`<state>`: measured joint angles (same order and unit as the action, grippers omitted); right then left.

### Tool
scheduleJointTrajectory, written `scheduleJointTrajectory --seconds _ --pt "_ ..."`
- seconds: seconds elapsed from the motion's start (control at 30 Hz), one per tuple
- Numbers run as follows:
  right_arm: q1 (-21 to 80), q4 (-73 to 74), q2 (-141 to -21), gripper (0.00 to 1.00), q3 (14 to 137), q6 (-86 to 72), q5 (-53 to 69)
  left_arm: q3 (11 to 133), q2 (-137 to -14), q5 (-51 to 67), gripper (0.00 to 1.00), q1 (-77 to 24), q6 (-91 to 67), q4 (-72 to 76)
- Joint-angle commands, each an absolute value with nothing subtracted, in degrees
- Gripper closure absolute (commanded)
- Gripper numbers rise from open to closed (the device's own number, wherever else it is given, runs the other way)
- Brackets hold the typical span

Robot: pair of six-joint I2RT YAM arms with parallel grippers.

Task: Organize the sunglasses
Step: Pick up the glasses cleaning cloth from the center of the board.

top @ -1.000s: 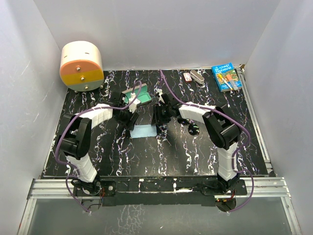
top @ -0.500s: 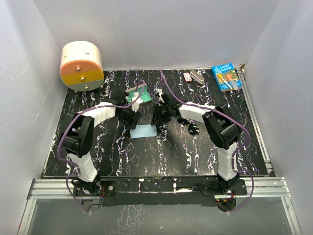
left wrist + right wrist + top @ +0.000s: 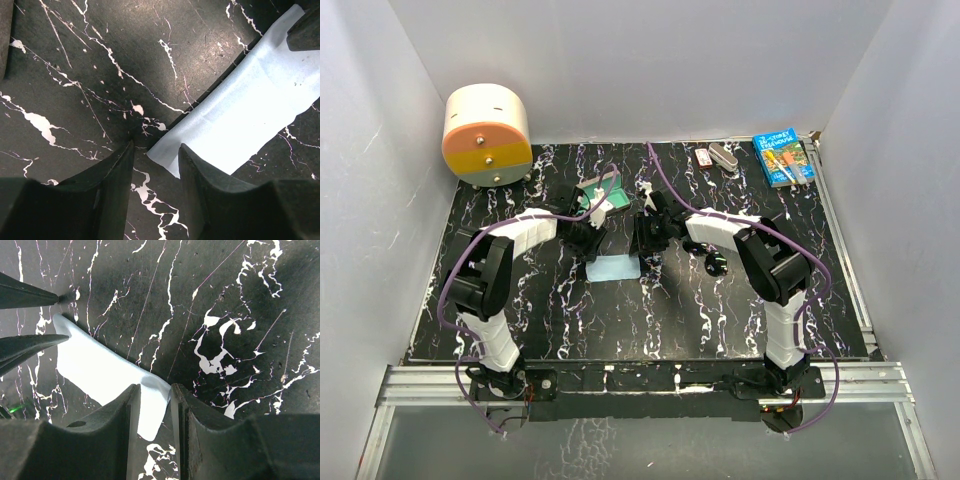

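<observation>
— What is seen from above?
— The sunglasses (image 3: 714, 262) are seen lying on the black marbled table (image 3: 570, 320), just beside the right arm (image 3: 722, 228) and well apart from the light-blue cloth (image 3: 613, 268). The left gripper (image 3: 590, 250) is set at the cloth's far left corner and the right gripper (image 3: 643, 253) at its far right corner. A grey-brown case (image 3: 597, 193), opened to its teal lining, is placed just behind the left gripper.
— And from the left wrist?
— The jaws are parted by a narrow gap. A corner of the cloth is framed in it, flat on the table, and nothing is clamped.
— From the right wrist?
— A similar narrow gap is shown, with the cloth's other corner lying in it, ungripped. The left gripper's pointed fingers (image 3: 25, 295) are seen at the opposite corner.
</observation>
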<state>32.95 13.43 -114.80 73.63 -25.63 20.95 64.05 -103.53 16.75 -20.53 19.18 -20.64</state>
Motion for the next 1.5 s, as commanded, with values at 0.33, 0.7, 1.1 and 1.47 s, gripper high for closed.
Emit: scheduleJointTrajectory --seconds 0.33,0.7,1.1,1.47 --pt "32.8 14.6 -117.5 0.64 73.7 -25.0 19.0 61.6 -104.9 19.2 0.99 -21.4 19.2 -24.5" --pt "31.1 13.9 -115.5 0.6 73.2 -25.1 19.3 63.3 -104.2 18.1 1.0 -21.4 19.9 -25.2" --pt "30.6 14.0 -114.5 0.59 71.3 -23.3 21.0 64.4 -103.7 17.5 1.0 -21.4 20.2 -25.7" --pt "32.7 15.0 -115.5 0.6 70.5 -22.4 20.3 65.4 -104.3 17.5 1.0 -21.4 20.2 -26.3"
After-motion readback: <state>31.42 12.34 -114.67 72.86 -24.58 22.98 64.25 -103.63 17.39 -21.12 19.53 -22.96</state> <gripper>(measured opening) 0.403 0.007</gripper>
